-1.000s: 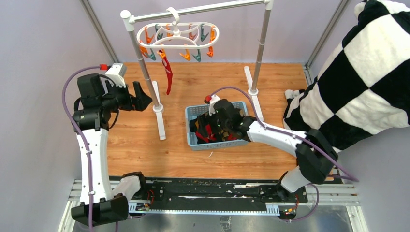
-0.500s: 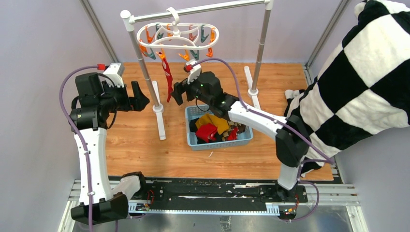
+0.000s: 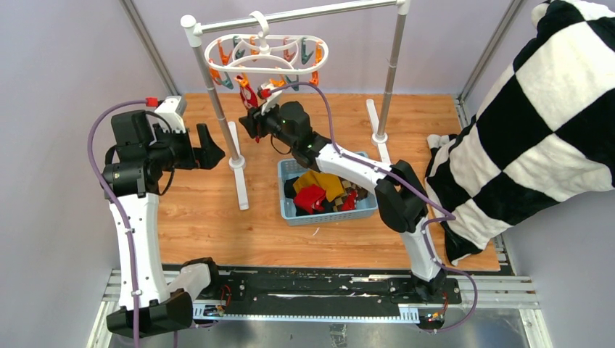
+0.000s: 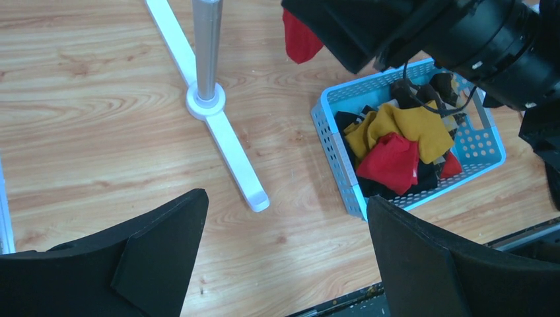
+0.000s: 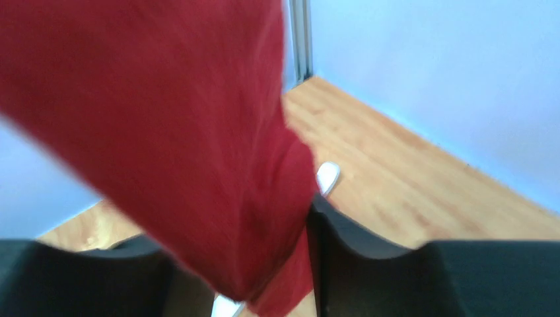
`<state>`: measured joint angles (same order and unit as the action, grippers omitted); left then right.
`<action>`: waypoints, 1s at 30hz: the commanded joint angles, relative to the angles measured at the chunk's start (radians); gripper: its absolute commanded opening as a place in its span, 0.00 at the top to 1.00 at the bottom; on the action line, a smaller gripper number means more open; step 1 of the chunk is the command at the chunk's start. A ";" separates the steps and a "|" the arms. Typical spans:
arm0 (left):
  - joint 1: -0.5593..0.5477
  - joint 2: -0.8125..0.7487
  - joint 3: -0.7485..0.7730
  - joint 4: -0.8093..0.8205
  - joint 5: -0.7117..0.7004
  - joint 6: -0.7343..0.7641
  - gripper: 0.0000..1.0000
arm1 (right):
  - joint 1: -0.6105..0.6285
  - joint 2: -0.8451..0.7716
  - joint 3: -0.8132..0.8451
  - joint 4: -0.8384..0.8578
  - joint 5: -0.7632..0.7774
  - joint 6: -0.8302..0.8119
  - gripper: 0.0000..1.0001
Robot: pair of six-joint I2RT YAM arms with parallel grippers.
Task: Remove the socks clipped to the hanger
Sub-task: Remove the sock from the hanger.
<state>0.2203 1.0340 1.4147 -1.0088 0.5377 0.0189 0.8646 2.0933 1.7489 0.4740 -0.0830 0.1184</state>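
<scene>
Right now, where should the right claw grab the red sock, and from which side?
Grip the red sock's lower half, well below its orange peg, approaching from the basket side. It hangs limp and vertical from one peg, so the right claw can straddle the flat fabric.

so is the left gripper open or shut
Open: the fingers of the left gripper stand wide apart in the left wrist view, with nothing held between them.
</scene>
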 commanded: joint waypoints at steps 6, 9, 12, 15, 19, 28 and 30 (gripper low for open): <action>0.007 -0.029 0.003 -0.028 0.020 0.037 0.00 | 0.027 -0.095 -0.052 0.088 -0.033 0.042 1.00; 0.007 -0.021 -0.006 -0.027 0.081 0.043 0.00 | 0.037 -0.204 -0.199 0.148 -0.109 0.070 1.00; 0.007 -0.008 -0.027 -0.026 0.206 0.035 0.00 | 0.037 -0.299 -0.311 0.204 -0.247 0.133 1.00; 0.004 0.001 -0.047 -0.027 0.335 0.044 0.00 | 0.030 -0.376 -0.388 0.253 -0.383 0.230 1.00; -0.014 -0.014 -0.062 -0.026 0.452 0.104 0.00 | 0.023 -0.430 -0.450 0.309 -0.501 0.369 1.00; -0.138 0.010 -0.033 -0.027 0.500 0.177 0.00 | 0.002 -0.420 -0.479 0.490 -0.611 0.704 1.00; -0.147 0.019 -0.040 -0.027 0.523 0.197 0.00 | -0.006 -0.400 -0.470 0.526 -0.637 0.778 1.00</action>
<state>0.0940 1.0355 1.3605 -1.0306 0.9932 0.1623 0.8757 1.6600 1.2778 0.8639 -0.6231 0.6891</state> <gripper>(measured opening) 0.994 0.025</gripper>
